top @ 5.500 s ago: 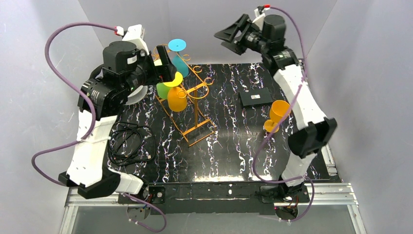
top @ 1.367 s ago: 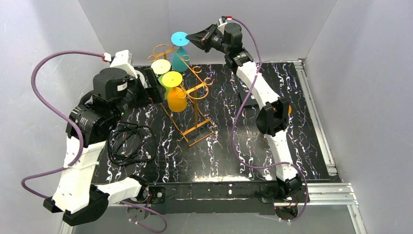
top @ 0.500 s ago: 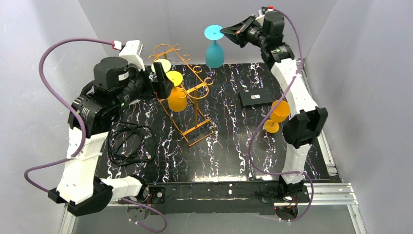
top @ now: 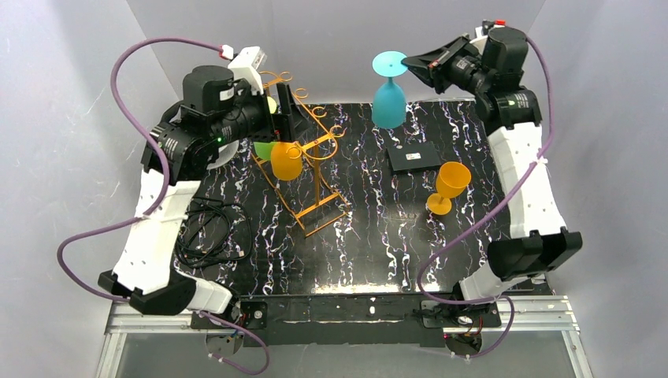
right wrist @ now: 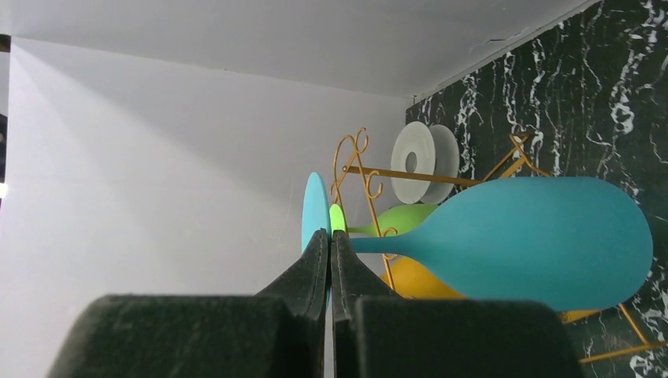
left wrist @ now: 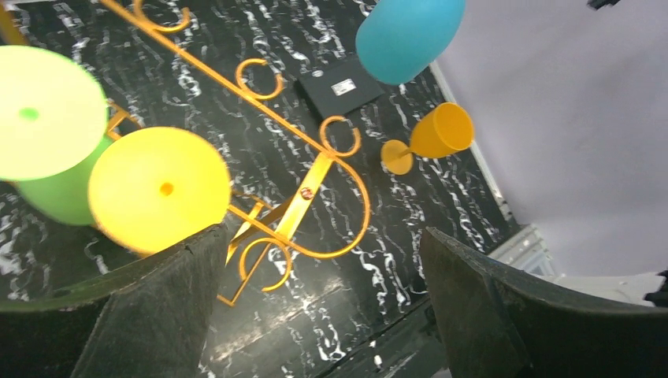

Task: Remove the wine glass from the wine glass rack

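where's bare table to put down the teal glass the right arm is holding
Bare: the front middle of the black marbled table, bordered by the orange-gold wire rack, the orange wine glass and the near edge. A narrower gap at the back, between rack and flat black square. Crowded: the left side, with rack and coiled black cable.

**Two white-and-black arms on purple leads**

On my screen the left arm (top: 150,236) and the right arm (top: 528,181) both show white shell links with black joint housings. A purple cable (top: 118,71) loops off each, ending in a red-and-white plug (top: 227,53). A small white light (top: 218,140) glows at the left edge of the right wrist view. The left gripper (left wrist: 319,236) has dark, rough-textured fingers (left wrist: 157,315).
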You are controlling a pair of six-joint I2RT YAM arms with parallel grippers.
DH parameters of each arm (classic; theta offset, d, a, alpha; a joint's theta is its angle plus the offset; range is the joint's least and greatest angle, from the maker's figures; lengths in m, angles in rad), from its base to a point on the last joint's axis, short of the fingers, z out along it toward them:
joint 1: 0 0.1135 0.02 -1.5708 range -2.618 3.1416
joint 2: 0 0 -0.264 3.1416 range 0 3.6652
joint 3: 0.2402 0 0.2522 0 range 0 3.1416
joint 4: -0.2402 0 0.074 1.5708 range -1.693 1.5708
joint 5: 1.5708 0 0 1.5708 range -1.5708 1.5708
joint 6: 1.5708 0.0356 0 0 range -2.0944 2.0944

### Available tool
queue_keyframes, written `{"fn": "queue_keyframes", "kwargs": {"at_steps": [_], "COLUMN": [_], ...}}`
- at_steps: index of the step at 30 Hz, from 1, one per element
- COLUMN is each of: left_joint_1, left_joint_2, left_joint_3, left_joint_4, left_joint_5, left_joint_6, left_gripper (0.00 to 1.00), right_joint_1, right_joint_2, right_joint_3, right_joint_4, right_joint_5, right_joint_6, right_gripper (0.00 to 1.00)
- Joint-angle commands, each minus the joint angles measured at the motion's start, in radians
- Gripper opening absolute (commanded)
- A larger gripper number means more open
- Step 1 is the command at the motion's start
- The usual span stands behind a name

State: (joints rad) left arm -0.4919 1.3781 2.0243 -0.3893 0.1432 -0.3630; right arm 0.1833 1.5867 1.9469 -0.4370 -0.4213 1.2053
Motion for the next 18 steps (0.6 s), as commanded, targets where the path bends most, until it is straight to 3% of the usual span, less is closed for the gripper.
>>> {"fn": "queue_keyframes", "kwargs": {"at_steps": [1, 12, 18], "left_joint_1": [0.006, -0.04, -0.149], "left_joint_2": [0.046, 0.16, 0.196], "left_joint_3": [0.088, 0.121, 0.102], "left_joint_4": [0.046, 0.189, 0.258], "left_joint_5": [0.159, 0.308, 0.325], "left_joint_6": [-0.032, -0.104, -0.007], "left_gripper": [0.9, 0.89, 0.91], "right_joint_1": [-0.04, -0.115, -0.12], "right_joint_2": [-0.104, -0.289, -0.336], "right_joint_3": [-0.035, -0.107, -0.104], "right_joint_4": [-0.101, -0.237, -0.311], "right_joint_5": [-0.01, -0.007, -0.014], "right_joint_6": [0.01, 0.054, 0.111], "right_gripper": [0.01, 0.01, 0.01]}}
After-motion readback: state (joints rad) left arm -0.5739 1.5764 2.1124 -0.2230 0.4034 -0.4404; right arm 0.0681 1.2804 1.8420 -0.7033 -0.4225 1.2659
